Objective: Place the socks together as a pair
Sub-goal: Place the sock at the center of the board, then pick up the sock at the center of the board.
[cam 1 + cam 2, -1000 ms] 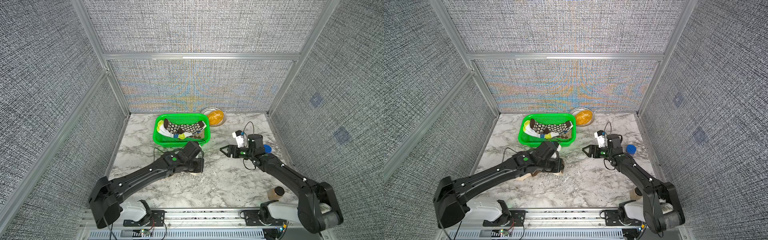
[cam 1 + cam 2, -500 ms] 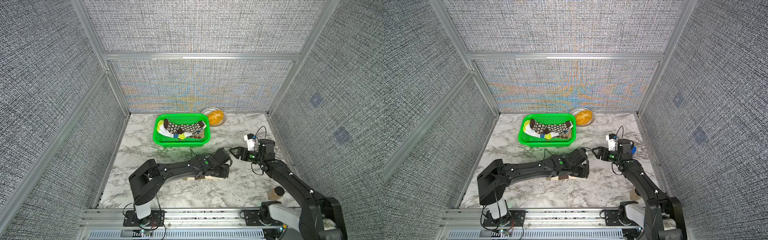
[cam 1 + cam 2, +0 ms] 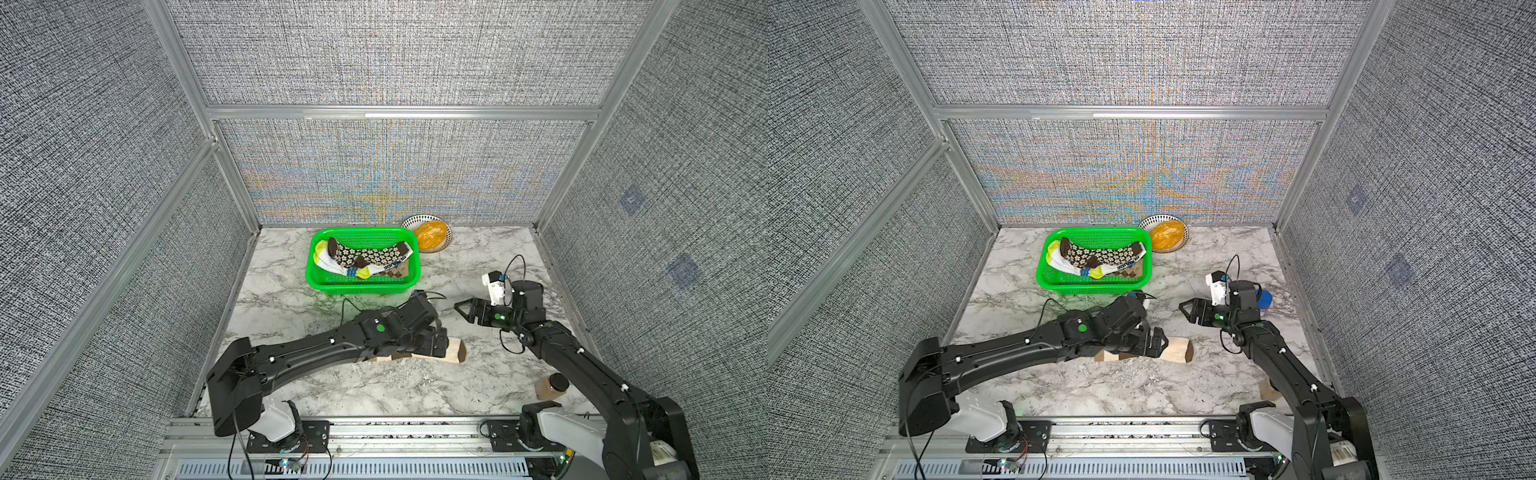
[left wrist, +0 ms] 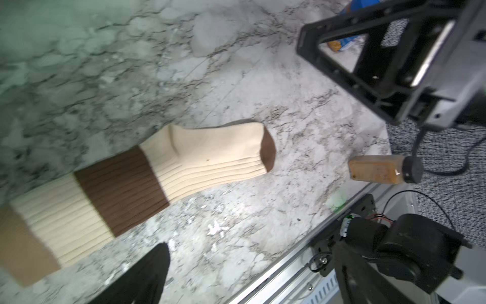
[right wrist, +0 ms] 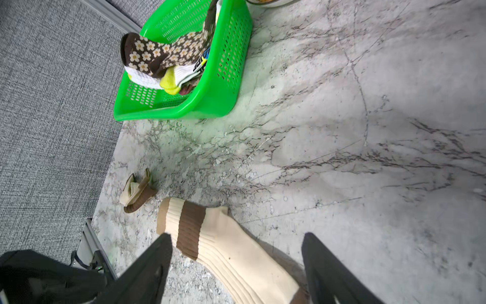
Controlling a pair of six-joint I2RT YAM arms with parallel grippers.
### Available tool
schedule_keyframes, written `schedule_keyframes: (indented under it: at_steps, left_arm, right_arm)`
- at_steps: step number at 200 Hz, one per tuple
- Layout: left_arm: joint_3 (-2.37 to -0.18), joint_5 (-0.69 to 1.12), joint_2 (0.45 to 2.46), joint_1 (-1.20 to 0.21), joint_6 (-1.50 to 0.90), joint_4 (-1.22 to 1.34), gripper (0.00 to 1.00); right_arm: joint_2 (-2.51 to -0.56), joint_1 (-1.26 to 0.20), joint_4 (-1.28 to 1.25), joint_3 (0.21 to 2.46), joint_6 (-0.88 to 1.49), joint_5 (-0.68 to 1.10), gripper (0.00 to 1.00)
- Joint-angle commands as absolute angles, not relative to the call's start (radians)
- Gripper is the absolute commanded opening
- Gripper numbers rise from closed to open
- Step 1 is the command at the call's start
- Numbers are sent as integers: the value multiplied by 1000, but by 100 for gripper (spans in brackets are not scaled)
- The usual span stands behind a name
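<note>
Cream ribbed ankle sock with brown bands (image 4: 184, 163) lies flat on the white grey-veined marble tabletop (image 3: 374, 395), in front of the green plastic mesh basket (image 3: 316, 274), with its brown toe end pointing toward your right arm.

Your left gripper (image 3: 436, 345) hangs over the foot half of that sock. Its jaws are apart: the left wrist view shows both black fingers (image 4: 155, 273), clear of the fabric, and nothing is pinched.

Your right gripper (image 5: 236, 234) sits near the toe end, fingers spread wide and empty. In the right wrist view the sock lies on the table beneath the gap.

A second cream-and-brown sock (image 5: 136, 190), crumpled, lies near the flat sock's cuff but apart from it, between the cuff and the side wall.

The basket holds a brown cream-flowered sock (image 3: 365, 253) on top of a white sock with yellow and blue patches (image 3: 332, 264). A tan diamond-check sock (image 3: 399, 270) shows at one end.
</note>
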State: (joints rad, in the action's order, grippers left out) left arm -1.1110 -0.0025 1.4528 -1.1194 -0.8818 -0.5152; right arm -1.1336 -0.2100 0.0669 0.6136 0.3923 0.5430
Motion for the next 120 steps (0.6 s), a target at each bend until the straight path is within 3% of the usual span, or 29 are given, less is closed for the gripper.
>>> schedule_keyframes:
  at_steps: [1, 40, 70, 120]
  left_arm:
    - [-1016, -86, 1343, -1074, -944, -618, 99]
    - [-842, -267, 1010, -943, -1005, -783, 99]
    - [-765, -265, 808, -811, -969, -882, 99]
    - [-745, -296, 666, -767, -945, -996, 99]
  right_arm:
    - [-1172, -346, 112, 693, 344, 497, 80]
    - [-1370, -690, 203, 848, 321, 343, 79]
    - [-1531, -893, 218, 948, 335, 222, 79]
    - [-1817, -1070, 331, 1216, 304, 43, 78]
